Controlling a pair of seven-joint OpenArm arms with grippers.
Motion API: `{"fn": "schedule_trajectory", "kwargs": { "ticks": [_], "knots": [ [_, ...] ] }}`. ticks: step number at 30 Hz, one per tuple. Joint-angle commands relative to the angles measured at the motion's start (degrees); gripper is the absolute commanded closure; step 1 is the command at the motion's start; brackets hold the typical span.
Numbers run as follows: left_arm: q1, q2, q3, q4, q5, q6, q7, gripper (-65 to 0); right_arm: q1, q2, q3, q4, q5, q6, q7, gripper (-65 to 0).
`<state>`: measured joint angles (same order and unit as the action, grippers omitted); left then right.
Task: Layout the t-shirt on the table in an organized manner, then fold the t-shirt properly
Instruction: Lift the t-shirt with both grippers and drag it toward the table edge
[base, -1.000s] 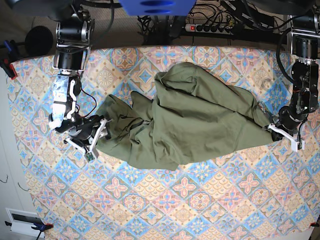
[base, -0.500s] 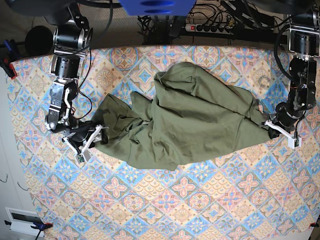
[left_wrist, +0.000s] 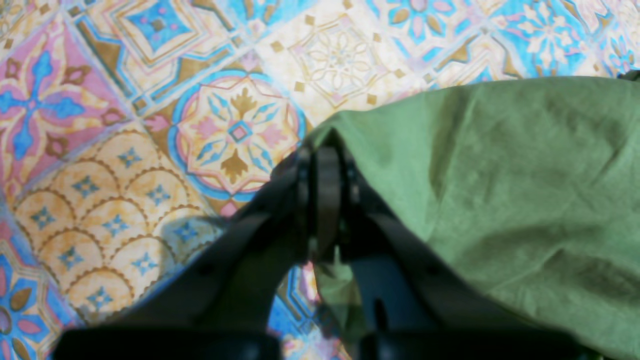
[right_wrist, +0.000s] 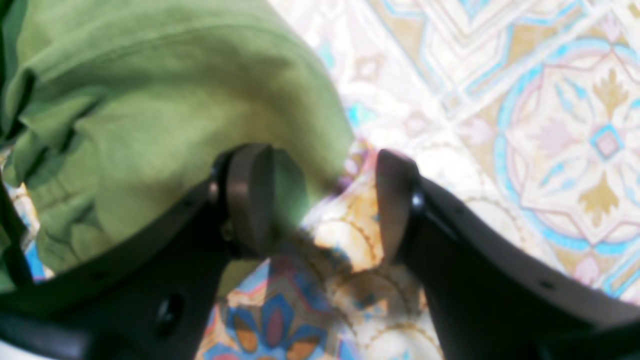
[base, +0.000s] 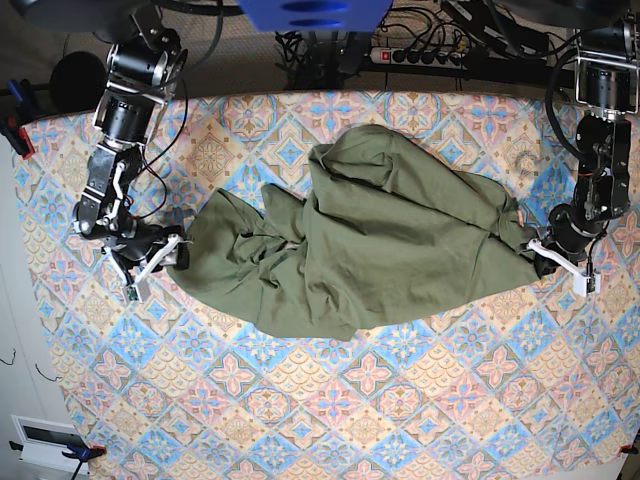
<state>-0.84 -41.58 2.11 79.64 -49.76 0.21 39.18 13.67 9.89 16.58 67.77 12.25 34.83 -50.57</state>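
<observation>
The olive-green t-shirt (base: 380, 230) lies crumpled and bunched across the middle of the patterned table (base: 400, 400). My left gripper (base: 545, 258) is at the shirt's right end. In the left wrist view its jaws (left_wrist: 325, 165) are shut on the edge of the t-shirt (left_wrist: 500, 175), well above the table (left_wrist: 100, 100). My right gripper (base: 163, 260) is at the shirt's left end. In the right wrist view it (right_wrist: 325, 200) is open, one finger (right_wrist: 247, 195) lies against the t-shirt's edge (right_wrist: 150, 100), and bare table (right_wrist: 550, 100) shows between the fingers.
A power strip and cables (base: 420, 55) lie behind the table's far edge. A white device (base: 45, 440) sits off the front left corner. A clamp (base: 15, 125) is on the left edge. Patterned cloth shows all along the front of the table.
My right arm has moved to the left, and the shirt's left end has stayed where it was. My left gripper has shifted slightly left at the shirt's right end.
</observation>
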Motion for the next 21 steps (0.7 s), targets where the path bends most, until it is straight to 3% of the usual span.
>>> {"fn": "schedule_trajectory", "kwargs": {
  "ticks": [1,6,9,16,21],
  "knots": [
    [-1.0,-1.3,-0.7,0.9,-0.1,-0.2,-1.2,0.0,1.5,0.7,0.2,0.9,0.9,0.3,1.1,-31.5],
    [-1.0,-1.3,-0.7,0.9,-0.1,-0.2,-1.2,0.0,1.5,0.7,0.2,-1.3,1.0,0.7,1.1,-31.0],
    [-1.0,-1.3,-0.7,0.9,-0.1,-0.2,-1.2,0.0,1.8,0.5,0.5,-3.7,3.7,5.2,1.1,-27.1],
    [-1.0,-1.3,-0.7,0.9,-0.1,-0.2,-1.2,0.0,1.9,0.5,0.5,-8.5,14.3,5.2,4.2,0.0],
    [-1.3,-1.3,-0.7,0.9,-0.1,-0.2,-1.2,0.0,3.0,2.5,0.5,-3.9,22.6,5.2,4.2,-0.7]
  ]
}}
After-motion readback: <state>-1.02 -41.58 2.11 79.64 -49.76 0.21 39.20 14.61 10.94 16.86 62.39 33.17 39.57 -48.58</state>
